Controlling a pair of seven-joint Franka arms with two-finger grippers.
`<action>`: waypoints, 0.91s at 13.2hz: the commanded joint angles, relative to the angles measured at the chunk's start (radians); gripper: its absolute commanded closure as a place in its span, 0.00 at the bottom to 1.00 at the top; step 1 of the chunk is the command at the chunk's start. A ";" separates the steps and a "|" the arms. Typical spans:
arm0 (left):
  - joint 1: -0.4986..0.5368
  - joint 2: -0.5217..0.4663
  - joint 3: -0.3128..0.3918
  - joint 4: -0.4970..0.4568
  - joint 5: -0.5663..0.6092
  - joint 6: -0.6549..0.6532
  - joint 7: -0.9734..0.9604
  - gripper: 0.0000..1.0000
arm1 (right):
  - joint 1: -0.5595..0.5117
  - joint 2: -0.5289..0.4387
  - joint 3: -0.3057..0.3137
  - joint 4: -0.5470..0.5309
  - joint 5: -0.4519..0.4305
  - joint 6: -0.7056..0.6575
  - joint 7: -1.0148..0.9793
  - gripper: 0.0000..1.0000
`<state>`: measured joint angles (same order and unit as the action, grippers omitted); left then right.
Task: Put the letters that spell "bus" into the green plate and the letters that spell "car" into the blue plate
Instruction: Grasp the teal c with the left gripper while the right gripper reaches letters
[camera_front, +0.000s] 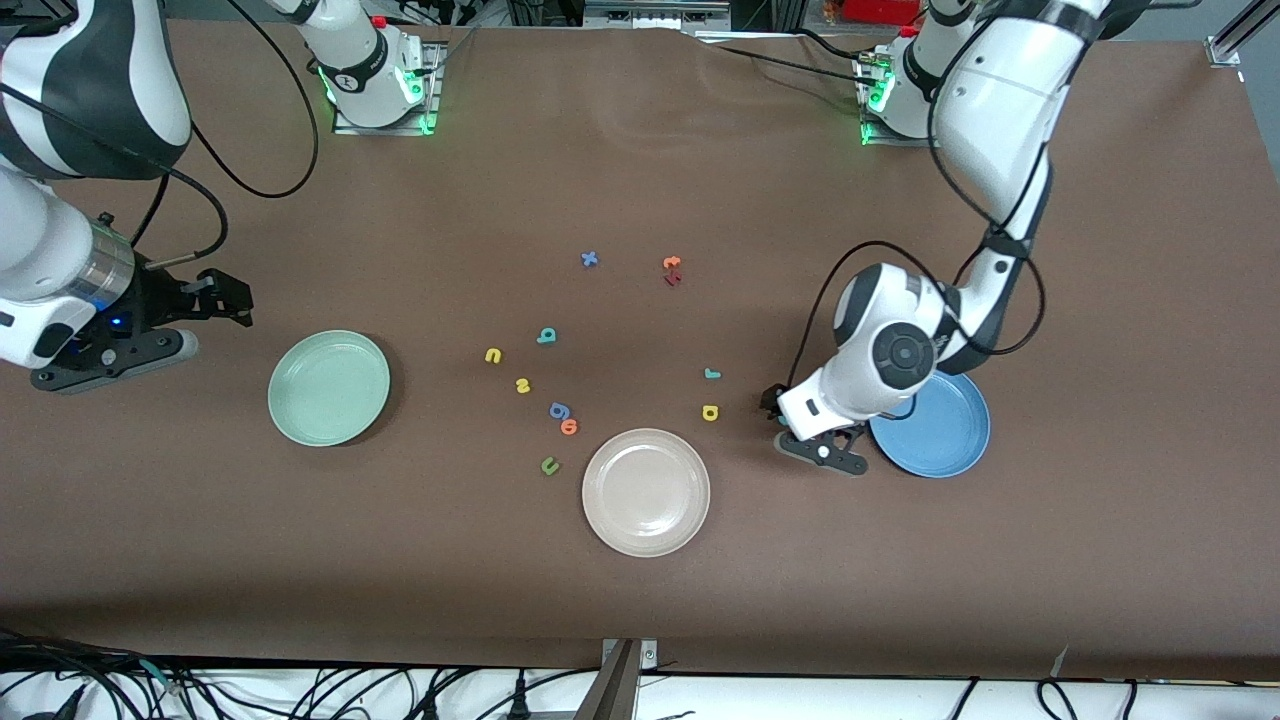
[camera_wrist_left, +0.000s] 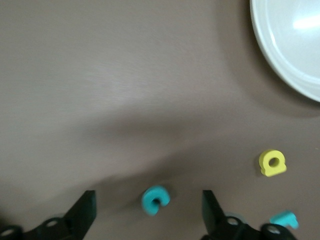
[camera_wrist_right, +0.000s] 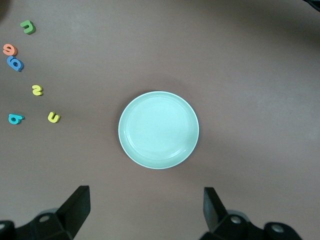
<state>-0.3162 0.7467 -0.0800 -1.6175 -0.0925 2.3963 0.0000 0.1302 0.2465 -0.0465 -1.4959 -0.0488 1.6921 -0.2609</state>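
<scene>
In the left wrist view the teal "c" (camera_wrist_left: 156, 200) lies flat on the table between the fingers of my open left gripper (camera_wrist_left: 149, 201), with a gap on each side. The yellow "a" (camera_wrist_left: 272, 163) and teal "r" (camera_wrist_left: 284, 219) lie close by. From the front, the left gripper (camera_front: 795, 425) is low beside the blue plate (camera_front: 940, 432) and hides the "c"; the "a" (camera_front: 710, 412) and "r" (camera_front: 712, 374) show. The teal "b" (camera_front: 546, 336), yellow "u" (camera_front: 493, 355) and yellow "s" (camera_front: 522, 386) lie mid-table. My right gripper (camera_wrist_right: 147, 201) waits open, up beside the green plate (camera_front: 329, 387).
A beige-white plate (camera_front: 646, 492) sits nearest the front camera. A blue "g" (camera_front: 559, 410), orange "e" (camera_front: 570, 427) and dark green "u" (camera_front: 549, 465) lie beside it. A blue "x" (camera_front: 589, 259) and orange and red letters (camera_front: 672, 270) lie toward the bases.
</scene>
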 joint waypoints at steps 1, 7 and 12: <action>-0.017 0.052 0.016 0.021 -0.007 0.038 -0.003 0.23 | -0.004 -0.007 0.002 -0.024 -0.002 0.030 0.000 0.00; -0.017 0.048 0.014 -0.007 -0.004 0.018 -0.003 0.27 | 0.032 -0.010 0.054 -0.104 0.010 0.049 0.252 0.00; -0.009 0.020 0.017 -0.010 -0.004 -0.069 -0.003 0.27 | 0.057 -0.015 0.135 -0.320 0.010 0.298 0.515 0.00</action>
<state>-0.3244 0.7876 -0.0744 -1.6149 -0.0925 2.3858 -0.0007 0.1897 0.2567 0.0680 -1.7005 -0.0448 1.8807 0.1984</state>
